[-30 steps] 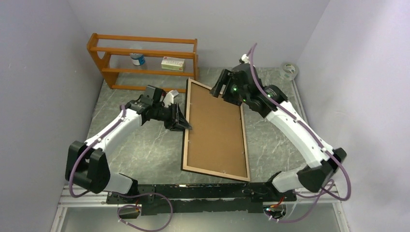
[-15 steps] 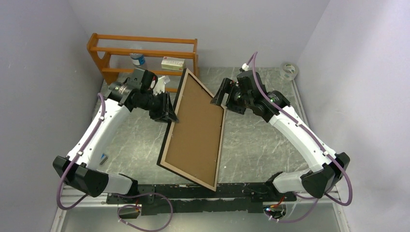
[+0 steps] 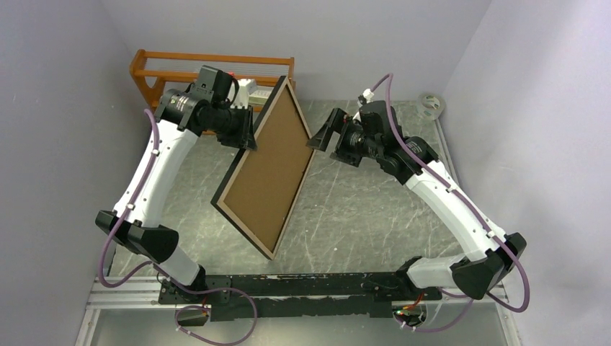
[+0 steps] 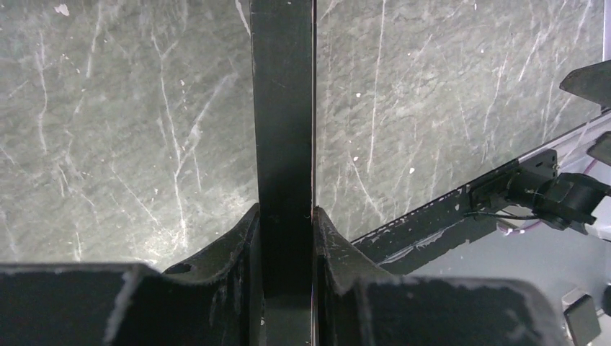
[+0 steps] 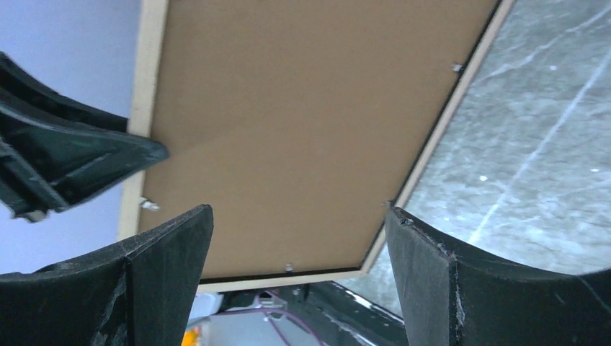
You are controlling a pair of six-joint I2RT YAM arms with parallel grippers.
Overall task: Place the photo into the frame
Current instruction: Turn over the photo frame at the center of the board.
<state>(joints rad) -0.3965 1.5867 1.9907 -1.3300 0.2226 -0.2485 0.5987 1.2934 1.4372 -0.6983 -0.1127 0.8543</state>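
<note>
Left gripper [image 3: 247,138]: I'm clamped on the frame [image 3: 268,169] rim, holding it steeply tilted, brown back showing.
Right gripper [image 3: 319,137]: my jaws are wide, just beside the frame, holding nothing.
Photo: not in view.
Risk: one-edge pinch; the frame may swing or slip.

You see only the brown back of the frame [image 3: 265,176] from above; its front faces away. The right wrist view cuts off its upper part, and the left arm [image 3: 155,166] hides part of the shelf rack [image 3: 155,66]
</note>
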